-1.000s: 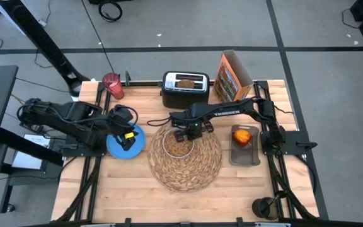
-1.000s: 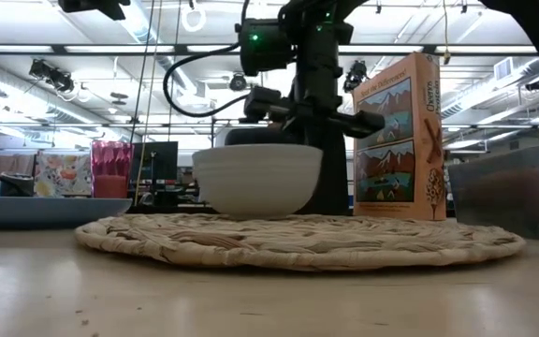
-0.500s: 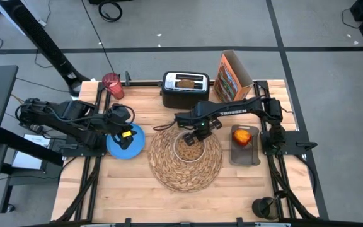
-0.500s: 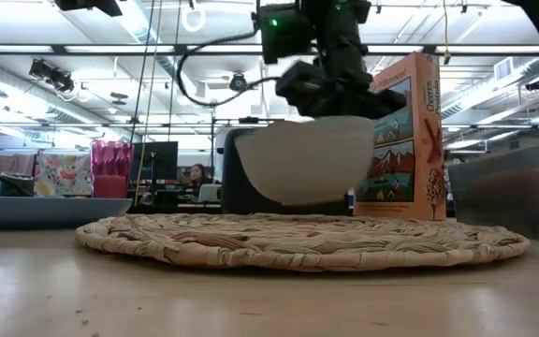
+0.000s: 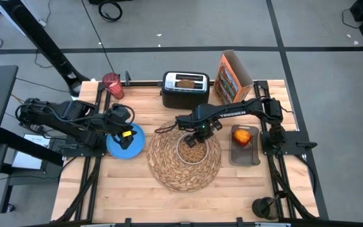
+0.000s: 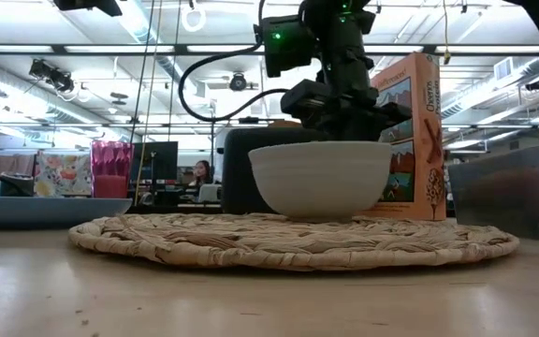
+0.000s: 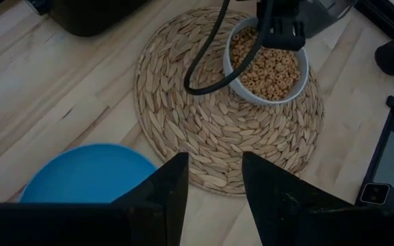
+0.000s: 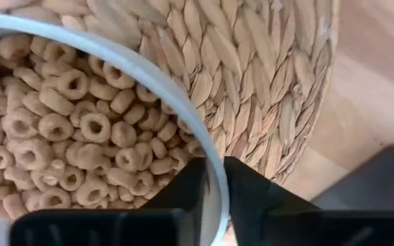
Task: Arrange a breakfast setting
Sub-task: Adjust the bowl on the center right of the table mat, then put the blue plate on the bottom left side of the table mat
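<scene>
A white bowl [image 5: 192, 149] full of cereal rings stands by its base on the right part of the round woven placemat [image 5: 183, 169]. My right gripper [image 5: 200, 131] points down at the bowl's far rim and has just begun to open, letting go of it. At the table's left, my left gripper [image 5: 126, 135] hovers open above the blue plate [image 5: 117, 146], with nothing between its fingers [image 7: 169, 191]. A toast slice [image 5: 186, 82] sticks up from the black toaster [image 5: 185, 90]. The red apple [image 5: 242, 135] lies in a grey tray [image 5: 244, 154]. The pink-red cup [image 5: 112, 85] stands at the far left. My right gripper straddles the bowl's rim [image 8: 214, 171] on its far side, with one finger [image 8: 183, 195] inside over the cereal and the other finger [image 8: 258, 198] outside the wall. The fingers come from above, pointing down. The bowl [image 6: 321, 178] stands upright with its base on the placemat [image 6: 293, 241].
A cereal box [image 5: 232, 77] stands at the far edge, to the right of the toaster. The grey tray lies close to the placemat's right side. Bare wood shows along the near edge [image 5: 181, 205].
My right gripper has lifted the bowl off the placemat, carried it a little toward the table's right edge, tilted on the way, and set it down upright on the mat again. The wrist has rolled somewhat.
</scene>
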Motion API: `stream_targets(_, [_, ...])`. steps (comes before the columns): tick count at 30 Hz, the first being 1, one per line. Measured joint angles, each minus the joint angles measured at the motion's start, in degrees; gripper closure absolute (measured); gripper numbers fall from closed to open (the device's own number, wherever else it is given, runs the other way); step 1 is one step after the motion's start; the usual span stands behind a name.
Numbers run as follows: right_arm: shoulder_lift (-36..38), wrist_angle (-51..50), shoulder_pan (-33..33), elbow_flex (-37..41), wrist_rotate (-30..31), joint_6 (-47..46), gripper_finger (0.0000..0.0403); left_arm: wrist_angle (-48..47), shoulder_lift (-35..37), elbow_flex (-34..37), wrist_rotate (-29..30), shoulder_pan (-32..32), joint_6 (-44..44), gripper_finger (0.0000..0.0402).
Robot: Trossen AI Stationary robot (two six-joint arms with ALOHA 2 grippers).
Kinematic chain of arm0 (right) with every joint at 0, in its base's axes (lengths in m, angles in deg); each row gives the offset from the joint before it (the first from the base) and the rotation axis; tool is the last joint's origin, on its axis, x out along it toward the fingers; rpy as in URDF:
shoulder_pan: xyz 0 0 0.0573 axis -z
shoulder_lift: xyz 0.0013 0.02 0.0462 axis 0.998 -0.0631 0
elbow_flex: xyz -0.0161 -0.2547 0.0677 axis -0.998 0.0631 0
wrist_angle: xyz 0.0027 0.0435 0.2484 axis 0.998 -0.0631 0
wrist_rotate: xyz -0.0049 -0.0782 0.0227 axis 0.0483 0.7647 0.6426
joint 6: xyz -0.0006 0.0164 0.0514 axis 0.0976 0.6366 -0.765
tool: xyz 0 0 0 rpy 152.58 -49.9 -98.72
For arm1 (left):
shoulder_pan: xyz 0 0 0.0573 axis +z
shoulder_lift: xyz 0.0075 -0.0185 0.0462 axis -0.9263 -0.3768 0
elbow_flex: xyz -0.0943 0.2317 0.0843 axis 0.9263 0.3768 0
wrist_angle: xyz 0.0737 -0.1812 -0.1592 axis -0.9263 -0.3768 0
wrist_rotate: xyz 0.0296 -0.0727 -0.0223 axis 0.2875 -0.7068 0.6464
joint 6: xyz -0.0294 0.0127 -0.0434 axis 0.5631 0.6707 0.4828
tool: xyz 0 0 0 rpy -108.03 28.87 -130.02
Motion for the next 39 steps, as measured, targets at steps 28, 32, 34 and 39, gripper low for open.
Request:
stream_targets(28, [22.8,17.0,-16.2,0.0,24.6,-4.4,0.0263,-1.0,-0.5,6.0,1.3,-13.0,-4.3,0.0258])
stream_targets(32, [23.0,31.6,-25.1,0.0,30.9,1.6,0.0263,0.2,-1.7,11.7,-0.1,-17.7,-1.4,0.0258])
stream_targets(34, [22.2,39.0,-28.7,0.0,33.4,5.1,0.0263,1.6,-3.1,15.1,-0.7,-18.1,-0.8,0.0258])
stream_targets(39, [20.0,56.3,-34.9,0.0,39.1,12.8,0.0263,6.4,-6.7,23.8,-5.8,-14.1,0.0,0.0258])
